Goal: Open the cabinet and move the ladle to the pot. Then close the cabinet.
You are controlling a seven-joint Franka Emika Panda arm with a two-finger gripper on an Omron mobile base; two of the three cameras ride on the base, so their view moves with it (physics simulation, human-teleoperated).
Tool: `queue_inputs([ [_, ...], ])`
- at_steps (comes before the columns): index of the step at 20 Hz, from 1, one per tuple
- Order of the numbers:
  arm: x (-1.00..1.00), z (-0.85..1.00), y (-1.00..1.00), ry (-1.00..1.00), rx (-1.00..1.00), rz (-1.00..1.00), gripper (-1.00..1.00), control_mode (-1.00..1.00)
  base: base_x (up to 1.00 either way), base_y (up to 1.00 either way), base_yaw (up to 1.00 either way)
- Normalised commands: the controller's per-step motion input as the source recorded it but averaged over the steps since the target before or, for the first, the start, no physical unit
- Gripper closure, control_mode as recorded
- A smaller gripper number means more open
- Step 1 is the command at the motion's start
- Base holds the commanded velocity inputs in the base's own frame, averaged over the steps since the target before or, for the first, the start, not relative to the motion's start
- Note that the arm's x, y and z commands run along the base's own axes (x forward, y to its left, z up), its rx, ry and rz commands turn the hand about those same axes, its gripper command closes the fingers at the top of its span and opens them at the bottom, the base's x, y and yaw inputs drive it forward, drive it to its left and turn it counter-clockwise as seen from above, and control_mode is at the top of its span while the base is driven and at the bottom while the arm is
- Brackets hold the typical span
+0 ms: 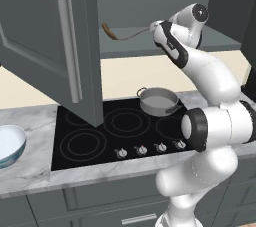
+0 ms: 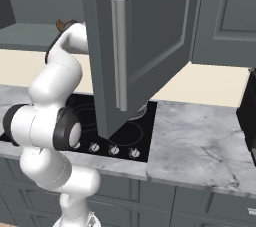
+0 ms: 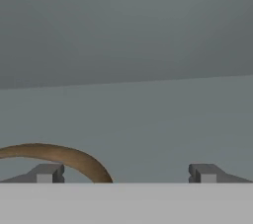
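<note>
Arm reaching into the open cabinet

One bowl (image 1: 10, 143) and one pot (image 1: 158, 101) sit low; above, both cabinet (image 1: 47, 41) doors hang open, one ladle (image 1: 120, 34) lies on its shelf, gripper (image 3: 126, 173) spread wide beside its thin stem.

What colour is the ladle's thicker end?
Brown, like wood; the ladle shows best in the left base view.

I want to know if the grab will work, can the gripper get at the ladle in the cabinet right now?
Probably yes. The cabinet doors stand open, and the gripper is already inside, jaws open, with the ladle lying on the shelf between its fingertips. Nothing visible blocks it.
</note>
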Motion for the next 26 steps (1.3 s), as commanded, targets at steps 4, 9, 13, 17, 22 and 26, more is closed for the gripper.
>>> queue_inputs([
  [4,0.21,-0.03,0.00,0.00,0.00,0.02,-1.00,-1.00,0.00,0.00,0.00],
  [9,0.18,-0.04,0.00,0.00,0.00,0.03,-1.00,-1.00,0.00,0.00,0.00],
  [13,0.22,-0.07,0.00,0.00,0.00,0.03,-1.00,-1.00,0.00,0.00,0.00],
  [17,0.23,-0.06,0.00,0.00,0.00,0.03,-1.00,-1.00,0.00,0.00,0.00],
  [22,0.22,-0.05,0.00,0.00,0.00,0.03,-1.00,-1.00,0.00,0.00,0.00],
  [26,0.17,-0.04,0.00,0.00,0.00,0.03,-1.00,-1.00,0.00,0.00,0.00],
])
